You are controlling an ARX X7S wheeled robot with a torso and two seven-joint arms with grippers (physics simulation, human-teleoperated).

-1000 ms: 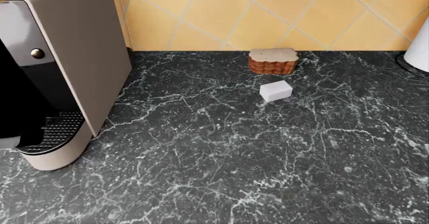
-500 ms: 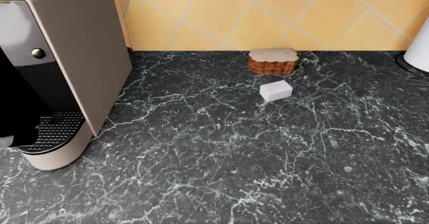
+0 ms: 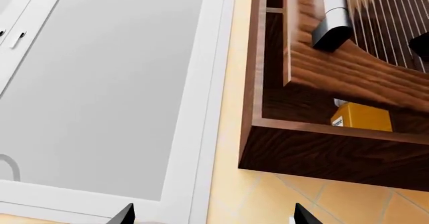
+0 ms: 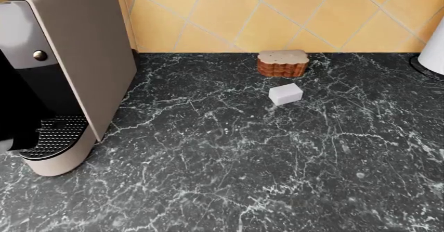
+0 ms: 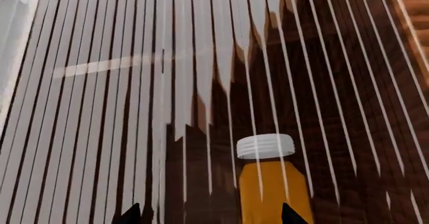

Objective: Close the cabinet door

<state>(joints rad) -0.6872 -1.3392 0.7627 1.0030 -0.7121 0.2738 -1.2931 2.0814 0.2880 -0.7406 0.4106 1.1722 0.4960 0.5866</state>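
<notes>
Facing door: the door (image 5: 134,83), a ribbed glass pane, fills the right wrist view, and a white-capped amber jar (image 5: 272,184) shows through it inside the cabinet (image 3: 322,153).
Door place: up on the wall above the counter (image 4: 229,159), out of the head view; it looks swung out from the dark wood frame, so closing seems not yet done.
Right pincer (image 5: 208,216): only two dark tips show, spread apart and holding nothing, close to the glass.
Left pincer (image 3: 211,216): tips likewise apart and empty, aimed at the cabinet's underside, where a yellow box (image 3: 362,117) sits on the shelf.
Risk, push: pressing on glass near the hinge would likely stall the swing or make the tips skid along the ribs.
Risk, sight: with the head camera on the counter, coffee machine (image 4: 62,71) and white block (image 4: 285,93), contact must be judged from wrist views alone.
Risk, left arm: it may sit in the door's path.
</notes>
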